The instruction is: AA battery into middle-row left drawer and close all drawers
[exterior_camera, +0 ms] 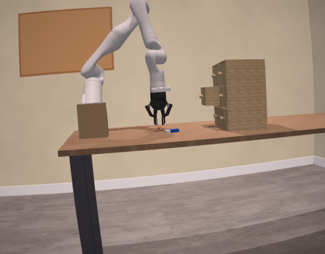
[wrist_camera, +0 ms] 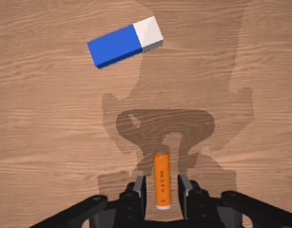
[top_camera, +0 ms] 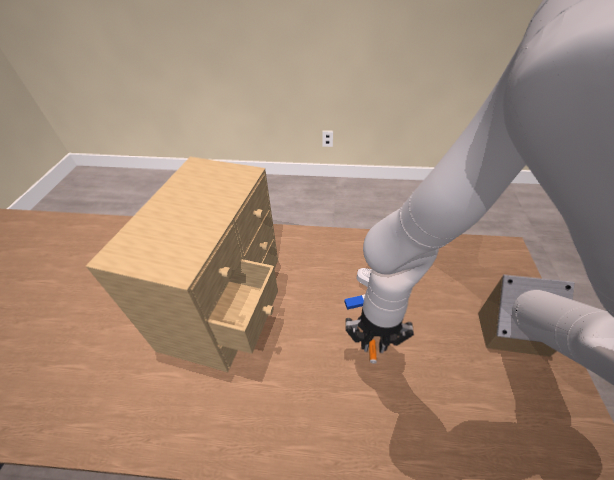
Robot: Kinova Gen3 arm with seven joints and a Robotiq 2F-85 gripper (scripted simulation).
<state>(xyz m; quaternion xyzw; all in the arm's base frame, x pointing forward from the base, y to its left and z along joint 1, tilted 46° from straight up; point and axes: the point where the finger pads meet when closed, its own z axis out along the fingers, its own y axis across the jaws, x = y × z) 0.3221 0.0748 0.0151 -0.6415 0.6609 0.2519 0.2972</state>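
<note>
The orange AA battery [top_camera: 372, 353] [exterior_camera: 160, 128] [wrist_camera: 162, 197] lies flat on the table [top_camera: 307, 413]. My gripper [top_camera: 375, 346] [exterior_camera: 160, 124] [wrist_camera: 162, 186] is partly open and points straight down. Its fingertips are a little above the battery, one on each side of it in the wrist view, not touching it. The small wooden chest [top_camera: 178, 217] [exterior_camera: 246, 95] stands upright, its fronts towards the robot. Its left middle drawer [top_camera: 229, 331] [exterior_camera: 210, 96] is pulled partly out and level. The visible part of its inside is empty. The other visible drawers look pushed in.
A blue and white eraser [top_camera: 354, 302] [exterior_camera: 174, 130] [wrist_camera: 117, 45] lies near the battery. The robot's base block [top_camera: 491, 322] [exterior_camera: 92, 120] stands on the far side of the gripper from the chest. The drawer's knob [top_camera: 267, 310] [exterior_camera: 201, 96] sticks out towards the gripper.
</note>
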